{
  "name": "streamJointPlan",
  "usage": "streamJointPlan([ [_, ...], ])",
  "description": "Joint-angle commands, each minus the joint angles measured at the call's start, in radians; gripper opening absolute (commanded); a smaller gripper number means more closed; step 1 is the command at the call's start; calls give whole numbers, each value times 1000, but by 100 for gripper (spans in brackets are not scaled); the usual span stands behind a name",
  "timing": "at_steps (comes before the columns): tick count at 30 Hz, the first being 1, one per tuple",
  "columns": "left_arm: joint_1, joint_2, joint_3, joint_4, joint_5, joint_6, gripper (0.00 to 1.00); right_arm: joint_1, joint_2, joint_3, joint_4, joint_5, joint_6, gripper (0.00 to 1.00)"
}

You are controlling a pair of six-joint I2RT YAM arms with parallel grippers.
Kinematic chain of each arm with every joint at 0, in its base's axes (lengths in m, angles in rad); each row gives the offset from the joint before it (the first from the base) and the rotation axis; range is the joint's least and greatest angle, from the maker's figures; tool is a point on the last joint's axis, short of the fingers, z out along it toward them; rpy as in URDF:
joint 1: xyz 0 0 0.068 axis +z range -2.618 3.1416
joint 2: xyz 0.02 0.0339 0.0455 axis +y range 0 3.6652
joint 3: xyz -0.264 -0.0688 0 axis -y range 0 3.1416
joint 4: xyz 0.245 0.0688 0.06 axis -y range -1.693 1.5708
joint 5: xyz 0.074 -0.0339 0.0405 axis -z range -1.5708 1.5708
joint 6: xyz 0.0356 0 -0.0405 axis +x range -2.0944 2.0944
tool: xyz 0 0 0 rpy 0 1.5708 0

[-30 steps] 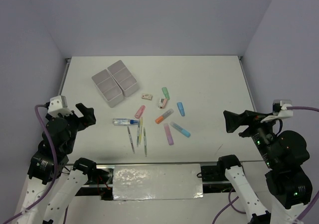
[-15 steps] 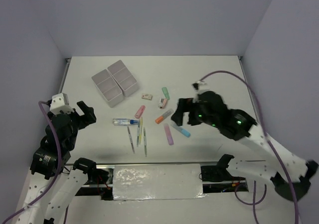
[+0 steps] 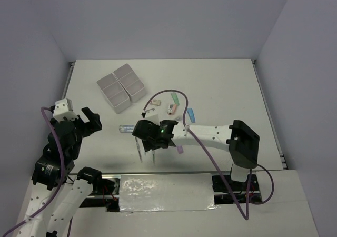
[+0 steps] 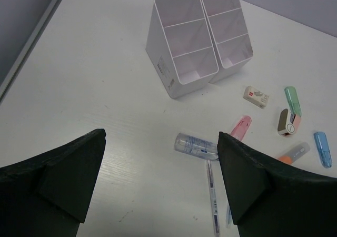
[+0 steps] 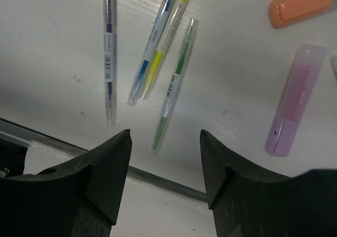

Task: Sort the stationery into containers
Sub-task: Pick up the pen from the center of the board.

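The containers [image 3: 121,87], a block of white bins, stand at the back left; they show with open tops in the left wrist view [image 4: 197,42]. Stationery lies scattered mid-table: a clear tube [image 4: 196,146], a pink highlighter [image 4: 241,126], an eraser [image 4: 257,96], and green [image 3: 174,97] and blue [image 3: 191,114] highlighters. My right gripper [image 5: 165,134] hovers open just above four thin pens, the green pen [image 5: 175,81] lying ahead between its fingers, untouched. Orange [image 5: 301,5] and purple [image 5: 295,97] highlighters lie to its right. My left gripper [image 4: 161,137] hangs open and empty over the left side of the table.
The right arm [image 3: 210,136] stretches low across the table from its base [image 3: 242,142]. The table's near edge with a metal strip [image 5: 158,176] runs just beyond the right fingertips. Grey walls close in the table on three sides.
The right arm swung from the far right across to the pens at the near middle, and its jaws have narrowed. The left arm has barely moved.
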Motion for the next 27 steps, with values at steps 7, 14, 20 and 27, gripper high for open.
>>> streamJointPlan([
  [7,-3,-56,2,32,14,-7,99,-11,117,70,35,-37,10,61],
  [14,-6,-65,3,28,5,-10,99,-27,206,66,47,-74,13,53],
  [20,-11,-80,3,26,2,-11,99,-40,235,61,61,-99,7,46],
  [27,-18,-88,6,23,-4,-14,99,-54,287,77,55,-117,-1,40],
])
